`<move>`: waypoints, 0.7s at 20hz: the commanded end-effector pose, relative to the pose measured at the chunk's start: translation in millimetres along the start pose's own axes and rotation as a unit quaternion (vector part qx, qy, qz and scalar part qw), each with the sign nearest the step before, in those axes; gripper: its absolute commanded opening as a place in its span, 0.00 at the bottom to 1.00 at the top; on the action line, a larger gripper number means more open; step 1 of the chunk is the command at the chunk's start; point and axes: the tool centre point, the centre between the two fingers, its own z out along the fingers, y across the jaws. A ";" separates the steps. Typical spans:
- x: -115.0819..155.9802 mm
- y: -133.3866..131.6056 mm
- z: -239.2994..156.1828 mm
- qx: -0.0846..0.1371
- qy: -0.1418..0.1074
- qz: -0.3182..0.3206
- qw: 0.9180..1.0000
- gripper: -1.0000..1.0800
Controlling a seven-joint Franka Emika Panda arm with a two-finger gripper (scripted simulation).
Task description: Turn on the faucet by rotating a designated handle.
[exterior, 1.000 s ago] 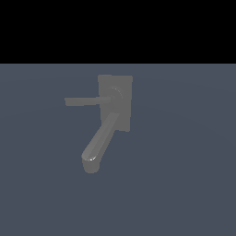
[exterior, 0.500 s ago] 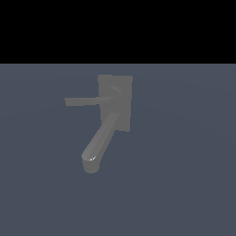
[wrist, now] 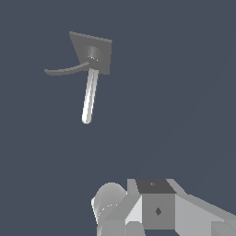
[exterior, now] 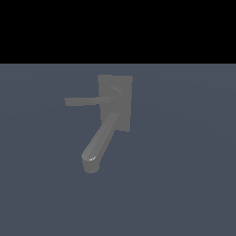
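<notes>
Nothing had moved since earlier, matte grey faucet (exterior: 113, 120) with rectangular back plate, thick rounded spout, thin flat handle (exterior: 85, 101), gripper's (wrist: 138, 226) spread untellable

Matte grey faucet (exterior: 115, 103) on dark slate-blue floor (exterior: 184, 184)

A: Lighting? 
B: Dim, flat, both views. Ext. view has a solid black band up top, dull slate ground below, no cast shadows.
A: Glare? 
B: Tiny bright glint at the faucet (exterior: 110, 117) spout tip; in wrist view the spout reads much brighter, lit along its length.
A: Sharpness? 
B: Soft, low-res edges; gripper body pale, well lit w/ darker faces.
</notes>
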 end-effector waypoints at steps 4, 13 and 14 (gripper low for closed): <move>0.5 3.0 -6.5 -0.019 0.011 0.006 1.000 0.00; 7.6 7.2 -29.6 -0.086 0.066 0.018 0.994 0.00; 8.6 7.6 -34.1 -0.098 0.075 0.020 0.992 0.00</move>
